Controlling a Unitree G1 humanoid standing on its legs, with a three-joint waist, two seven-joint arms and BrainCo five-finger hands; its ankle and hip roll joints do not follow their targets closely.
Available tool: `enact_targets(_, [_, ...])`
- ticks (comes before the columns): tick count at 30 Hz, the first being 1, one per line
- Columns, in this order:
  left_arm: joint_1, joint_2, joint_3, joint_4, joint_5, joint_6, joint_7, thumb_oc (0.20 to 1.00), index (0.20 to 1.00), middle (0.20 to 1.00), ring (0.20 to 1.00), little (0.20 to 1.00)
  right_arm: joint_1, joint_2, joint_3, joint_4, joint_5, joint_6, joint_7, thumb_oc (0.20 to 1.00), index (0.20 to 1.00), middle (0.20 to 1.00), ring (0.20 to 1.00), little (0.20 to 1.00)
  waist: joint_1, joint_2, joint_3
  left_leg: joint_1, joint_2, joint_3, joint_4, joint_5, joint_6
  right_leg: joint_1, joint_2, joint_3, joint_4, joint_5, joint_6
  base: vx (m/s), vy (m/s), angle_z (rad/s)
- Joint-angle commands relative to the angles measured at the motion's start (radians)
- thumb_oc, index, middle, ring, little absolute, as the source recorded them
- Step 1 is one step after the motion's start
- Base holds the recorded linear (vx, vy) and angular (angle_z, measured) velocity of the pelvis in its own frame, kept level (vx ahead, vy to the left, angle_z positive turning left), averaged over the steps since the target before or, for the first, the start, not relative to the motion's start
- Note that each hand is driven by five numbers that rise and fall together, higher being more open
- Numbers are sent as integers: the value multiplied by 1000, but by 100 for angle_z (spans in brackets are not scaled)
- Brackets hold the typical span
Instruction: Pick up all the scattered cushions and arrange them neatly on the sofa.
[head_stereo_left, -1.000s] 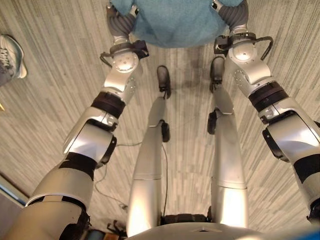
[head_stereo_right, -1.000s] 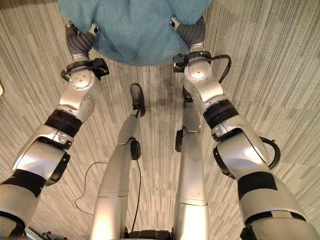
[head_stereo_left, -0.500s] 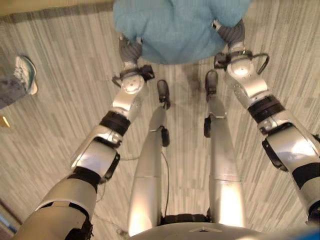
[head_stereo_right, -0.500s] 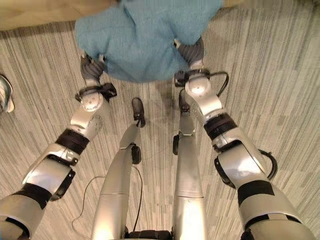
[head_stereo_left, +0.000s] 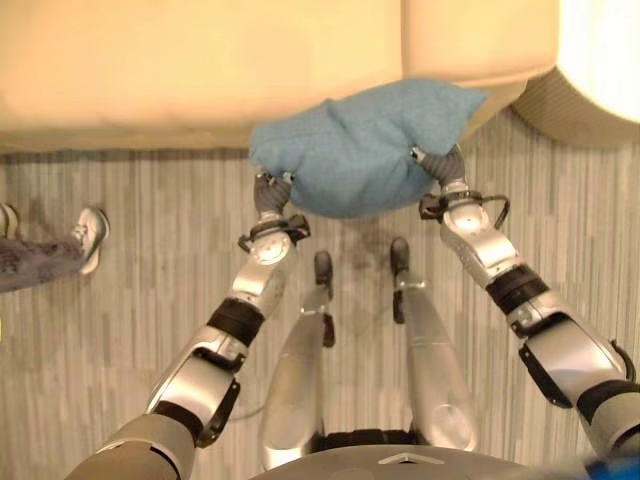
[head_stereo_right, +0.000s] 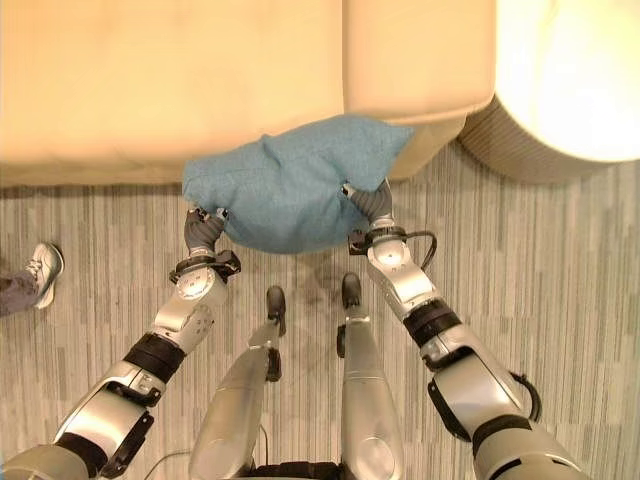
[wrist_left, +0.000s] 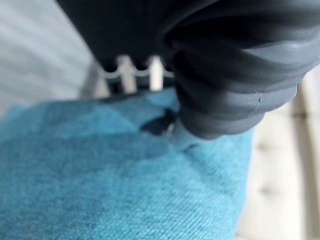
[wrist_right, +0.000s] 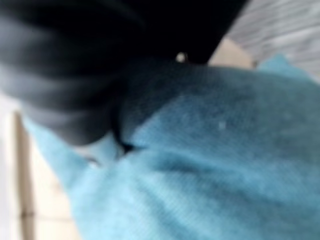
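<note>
My left hand (head_stereo_left: 270, 190) and right hand (head_stereo_left: 447, 163) are both pressed into the blue cushion (head_stereo_left: 360, 145), one at each end of its near side; the ribbed covers and some metal fingertips show, the rest of the fingers hidden in the fabric, so I can't tell if they're curled or flat. In the left wrist view (wrist_left: 235, 65) the cover presses into the cloth with a dent beside it, and the right wrist view (wrist_right: 60, 85) shows the same. The cushion is held off the floor (head_stereo_left: 150, 300) between my two hands, its far part overlapping the front edge of the sofa (head_stereo_left: 200, 70), near the seam between the seat and the right armrest; I can't tell if it touches the seat yet. Handling, as I judge it: soft, light, it sags in the middle and bunches where I press, and the knit looks grippy, not slippery. Nothing fragile. One-point hold would let it fold and droop, so a hold on opposite ends with squeeze toward the middle looks right. Risk is it slipping out downward if the squeeze relaxes before the seat takes the weight. Pale-topped round side table sits off the sofa's right end. A person's shoe (head_stereo_left: 90, 232) on the floor to my left, well apart.
</note>
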Motion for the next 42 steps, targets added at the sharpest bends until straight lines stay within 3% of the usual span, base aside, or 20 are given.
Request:
enact_targets(1, [-38, -36, -46, -116, 92, -68, -105, 200, 200, 200, 200, 200, -20, 172, 29, -134, -4, -87, 124, 200, 200, 200, 200, 200, 5, -33, -105, 21, 15, -63, 10, -34, -45, 141, -59, 35, -162, 37, 95, 231, 53, 10])
enact_targets(8, [18, -56, -40, -81, 99, -59, -109, 200, 200, 200, 200, 200, 30, 203, 39, -97, 4, -68, 141, 200, 200, 200, 200, 200, 12, -70, -188, 132, 5, -61, 22, -95, -26, 268, -80, 30, -212, 35, 114, 167, 78, 6])
enact_targets(9, [82, 22, 49, -149, 45, -69, -151, 200, 200, 200, 200, 200, 42, 176, 11, -117, 12, -67, 146, 200, 200, 200, 200, 200, 30, -70, -198, 147, -5, -66, 39, -118, -18, 293, -85, 31, -221, 35, 121, 218, 214, -16])
enact_targets(13, [141, 0, 61, -161, 26, -58, -145, 200, 200, 200, 200, 200, 76, 199, -3, -105, 27, -43, 168, 200, 200, 200, 200, 200, 46, -101, -240, 191, -20, -39, 63, -158, 0, 341, -116, 35, -243, 73, 157, 142, 184, -10])
enact_targets(14, [150, 5, 62, -164, 37, -53, -147, 200, 200, 200, 200, 200, 80, 204, -5, -97, 26, -37, 174, 200, 200, 200, 200, 200, 53, -108, -247, 200, -27, -35, 64, -168, 9, 342, -127, 40, -241, 99, 172, 64, 185, -24])
enact_targets(15, [163, 11, 62, -162, 43, -49, -153, 200, 200, 200, 200, 200, 87, 205, -13, -95, 29, -30, 176, 200, 200, 200, 200, 200, 58, -117, -252, 212, -41, -35, 62, -171, 22, 335, -138, 61, -215, 163, 198, 64, 185, -26])
enact_targets(16, [164, 11, 62, -162, 43, -49, -153, 200, 200, 200, 200, 200, 87, 206, -13, -95, 29, -30, 176, 200, 200, 200, 200, 200, 59, -118, -252, 213, -41, -35, 61, -171, 22, 335, -138, 62, -215, 163, 199, 69, 264, -17])
enact_targets(17, [169, 28, 57, -173, 56, -48, -159, 200, 200, 200, 200, 200, 93, 209, -28, -93, 39, -31, 177, 200, 200, 200, 200, 200, 65, -104, -253, 231, -44, -39, 35, -166, 40, 310, -125, 56, -132, 167, 187, 39, 162, 1])
enact_targets(19, [170, 27, 51, -174, 63, -46, -158, 200, 200, 200, 200, 200, 99, 210, -34, -92, 41, -33, 180, 200, 200, 200, 200, 200, 61, -99, -253, 238, -47, -44, 24, -164, 43, 302, -108, 57, -111, 155, 179, 63, 148, 2])
enact_targets(20, [168, 25, 46, -170, 67, -43, -160, 200, 200, 200, 200, 200, 106, 203, -42, -96, 41, -37, 178, 200, 200, 200, 200, 200, 53, -94, -255, 247, -55, -62, 7, -155, 46, 291, -66, 77, -98, 130, 167, 143, 183, 9])
enact_targets(21, [170, 20, 44, -158, 67, -35, -174, 200, 200, 200, 200, 200, 110, 181, -52, -102, 55, -41, 185, 200, 200, 200, 200, 200, 39, -93, -262, 260, -72, -87, -25, -141, 50, 276, 24, 97, -114, 60, 134, 121, 138, 21])
enact_targets(23, [167, 19, 41, -152, 69, -34, -178, 200, 200, 200, 200, 200, 106, 176, -48, -96, 66, -43, 186, 200, 200, 200, 200, 200, 36, -99, -264, 267, -80, -86, -38, -138, 51, 280, 44, 84, -138, 54, 118, 113, 61, 55])
enact_targets(25, [158, 20, 43, -126, 74, -27, -178, 200, 200, 200, 200, 200, 97, 174, -43, -76, 81, -52, 187, 200, 200, 200, 200, 200, 29, -117, -269, 291, -100, -94, -63, -141, 56, 264, 99, 35, -214, 68, 100, 157, 5, 29])
enact_targets(27, [157, 7, 41, -103, 67, -19, -184, 200, 200, 200, 200, 200, 100, 173, -47, -59, 91, -56, 190, 200, 200, 200, 200, 200, 15, -126, -279, 317, -129, -133, -72, -142, 59, 245, 150, 35, -225, 80, 89, 240, -31, -17])
enact_targets(29, [158, -8, 33, -92, 66, -21, -196, 200, 200, 200, 200, 200, 123, 155, -53, -73, 86, -54, 193, 200, 200, 200, 200, 200, -3, -124, -286, 321, -141, -157, -60, -152, 54, 279, 148, 85, -239, 67, 70, 169, -52, 45])
enact_targets(32, [150, -29, 20, -70, 56, -25, -203, 200, 200, 200, 200, 200, 130, 134, -60, -80, 88, -58, 189, 200, 200, 200, 200, 200, -29, -105, -301, 310, -141, -155, -11, -164, 32, 303, 143, 93, -248, 56, 48, 157, -77, 85])
enact_targets(33, [170, -15, 54, -97, -10, -32, -235, 200, 200, 200, 200, 200, 149, 95, -89, -100, 101, -54, 193, 200, 200, 200, 200, 200, -41, -88, -297, 286, -121, -96, 105, -120, -20, 347, 109, 47, -267, 57, 37, 118, -90, 24])
enact_targets(35, [162, -16, 57, -97, -49, -38, -241, 200, 200, 200, 200, 200, 136, 79, -99, -102, 105, -50, 186, 200, 200, 200, 200, 200, -45, -90, -280, 234, -99, -68, 218, -88, -43, 385, 90, 23, -269, 49, 21, 101, -103, 115])
enact_targets(39, [146, -10, 58, -68, -54, -22, -239, 200, 200, 200, 200, 200, 137, 81, -114, -86, 103, -40, 183, 200, 200, 200, 200, 200, -54, -90, -295, 196, -29, 6, 94, -92, -15, 432, 68, 9, -283, 27, 18, 104, -38, 57])
enact_targets(42, [124, 1, 54, -51, -46, -19, -232, 200, 200, 200, 200, 200, 130, 85, -113, -74, 100, -41, 179, 200, 200, 200, 200, 200, -54, -77, -299, 180, -4, 4, -8, -39, -22, 441, 78, 10, -273, 12, 18, 128, 22, 39])
